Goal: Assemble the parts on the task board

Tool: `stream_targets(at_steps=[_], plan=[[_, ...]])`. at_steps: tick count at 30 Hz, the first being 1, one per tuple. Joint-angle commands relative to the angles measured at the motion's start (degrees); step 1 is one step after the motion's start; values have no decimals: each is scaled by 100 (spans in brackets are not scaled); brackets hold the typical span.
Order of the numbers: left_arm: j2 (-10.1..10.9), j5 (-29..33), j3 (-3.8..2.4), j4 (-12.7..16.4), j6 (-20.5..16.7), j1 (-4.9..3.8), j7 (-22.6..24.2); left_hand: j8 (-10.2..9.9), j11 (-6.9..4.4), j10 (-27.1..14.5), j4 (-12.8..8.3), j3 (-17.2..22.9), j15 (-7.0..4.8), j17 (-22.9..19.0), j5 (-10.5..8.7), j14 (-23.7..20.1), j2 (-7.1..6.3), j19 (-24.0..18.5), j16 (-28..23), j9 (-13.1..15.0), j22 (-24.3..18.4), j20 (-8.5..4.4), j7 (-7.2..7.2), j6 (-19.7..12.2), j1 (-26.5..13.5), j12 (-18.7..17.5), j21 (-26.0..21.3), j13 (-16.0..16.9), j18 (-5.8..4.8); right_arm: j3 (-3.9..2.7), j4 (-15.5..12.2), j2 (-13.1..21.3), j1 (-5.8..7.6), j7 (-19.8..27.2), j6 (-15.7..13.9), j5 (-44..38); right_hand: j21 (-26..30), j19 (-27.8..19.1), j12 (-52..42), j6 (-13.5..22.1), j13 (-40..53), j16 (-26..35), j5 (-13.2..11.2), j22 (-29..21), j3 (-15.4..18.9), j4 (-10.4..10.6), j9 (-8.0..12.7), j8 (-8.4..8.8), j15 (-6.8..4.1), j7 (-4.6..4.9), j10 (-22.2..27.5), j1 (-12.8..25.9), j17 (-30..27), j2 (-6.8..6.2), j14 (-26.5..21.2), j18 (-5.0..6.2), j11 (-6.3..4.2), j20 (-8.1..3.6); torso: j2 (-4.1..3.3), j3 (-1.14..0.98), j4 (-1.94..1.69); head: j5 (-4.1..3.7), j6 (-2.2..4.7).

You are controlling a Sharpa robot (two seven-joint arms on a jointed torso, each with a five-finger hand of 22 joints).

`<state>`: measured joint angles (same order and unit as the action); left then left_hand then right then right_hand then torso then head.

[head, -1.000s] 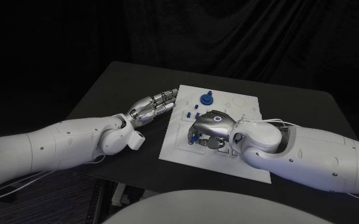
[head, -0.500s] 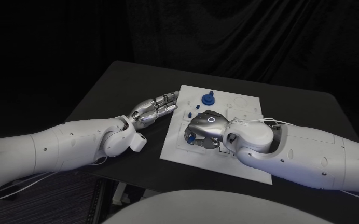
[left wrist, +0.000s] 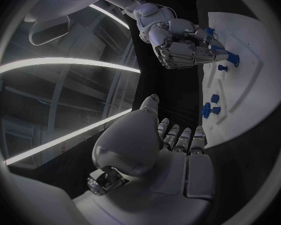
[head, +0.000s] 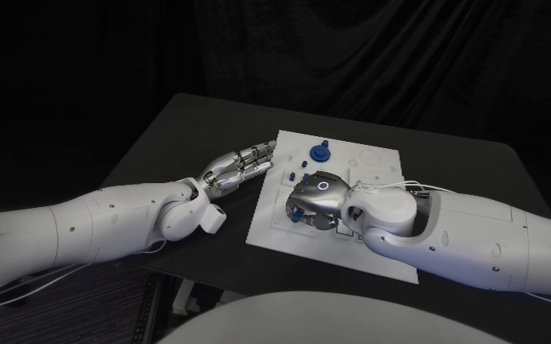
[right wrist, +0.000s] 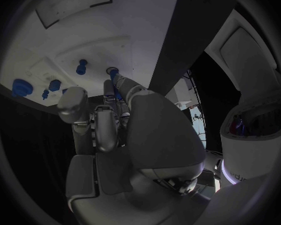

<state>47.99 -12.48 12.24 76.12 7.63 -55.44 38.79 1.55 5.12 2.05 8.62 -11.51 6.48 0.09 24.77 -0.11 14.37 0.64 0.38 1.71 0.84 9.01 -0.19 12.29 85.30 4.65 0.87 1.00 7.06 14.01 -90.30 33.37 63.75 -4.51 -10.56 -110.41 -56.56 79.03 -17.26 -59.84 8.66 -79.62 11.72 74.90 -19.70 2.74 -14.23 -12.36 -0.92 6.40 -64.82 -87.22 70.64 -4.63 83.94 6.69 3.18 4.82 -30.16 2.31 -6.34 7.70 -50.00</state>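
Observation:
The white task board [head: 273,236] lies mid-table. My right hand [head: 318,195] hovers low over its near-left part, fingers curled down, pinching a small blue peg [head: 298,215]. In the right wrist view that blue peg [right wrist: 116,83] shows between the fingertips of the right hand [right wrist: 112,130], close to the board [right wrist: 65,35]. A large blue knob [head: 318,151] stands at the board's far side, with two small blue parts [head: 298,170] nearer. My left hand [head: 238,164] lies flat beside the board's left edge, fingers stretched out, holding nothing.
Other blue parts [right wrist: 22,86] stand in the board. The left wrist view has the left hand [left wrist: 172,145] by the board [left wrist: 265,45], blue pieces [left wrist: 209,107] and the right hand [left wrist: 178,45]. The black table [head: 172,133] spreads left.
My right hand has shifted a little to the left and farther over the board, with the blue peg still in its fingers. The left hand has hardly moved.

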Motion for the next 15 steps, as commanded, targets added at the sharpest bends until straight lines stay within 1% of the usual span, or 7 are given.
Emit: stream_targets(at_steps=[1,7,11,15], plan=[[-21,36,-5,0,45,10,157,22,-26,-13,-11,-26,51,-9,-33,11,15,6,-38,4,2,57,27,4,-28,0,1,3,-46,-2,-10,1,-13,-168,116,-197,44,-37,32,-48,10,40,18,697,-15,-24,-471,24,-11,63,-24,-6,-9,-17,39,-52,11,10,-5,1,12,-1,0],[-31,36,-5,-16,69,18,139,20,-26,-15,-10,-25,64,-9,-38,11,19,6,-38,3,2,77,26,-7,-29,-2,1,3,-40,-2,-8,15,-14,-186,109,-228,50,-44,38,-97,21,47,25,696,-21,-33,-494,13,-11,61,-52,4,-15,-17,35,-52,8,11,-1,0,9,-1,0],[-40,36,-5,-23,81,22,130,19,-28,-16,-9,-25,74,-9,-41,11,21,7,-38,2,2,93,25,-11,-30,-3,1,2,-35,-1,1,11,-14,-192,98,-234,54,-46,42,-111,25,50,25,695,-22,-34,-501,10,-11,59,-57,9,-20,-16,33,-51,7,11,-6,-3,15,-4,0],[-54,36,-5,-31,95,26,125,19,-28,-17,-8,-25,78,-9,-41,11,22,7,-38,2,2,99,24,-14,-31,-5,1,2,-33,-1,24,-5,-14,-199,97,-237,83,-57,46,-115,26,67,24,688,-22,-36,-504,10,-11,58,-56,12,-49,-18,23,-45,8,11,1,-2,8,-14,0]])
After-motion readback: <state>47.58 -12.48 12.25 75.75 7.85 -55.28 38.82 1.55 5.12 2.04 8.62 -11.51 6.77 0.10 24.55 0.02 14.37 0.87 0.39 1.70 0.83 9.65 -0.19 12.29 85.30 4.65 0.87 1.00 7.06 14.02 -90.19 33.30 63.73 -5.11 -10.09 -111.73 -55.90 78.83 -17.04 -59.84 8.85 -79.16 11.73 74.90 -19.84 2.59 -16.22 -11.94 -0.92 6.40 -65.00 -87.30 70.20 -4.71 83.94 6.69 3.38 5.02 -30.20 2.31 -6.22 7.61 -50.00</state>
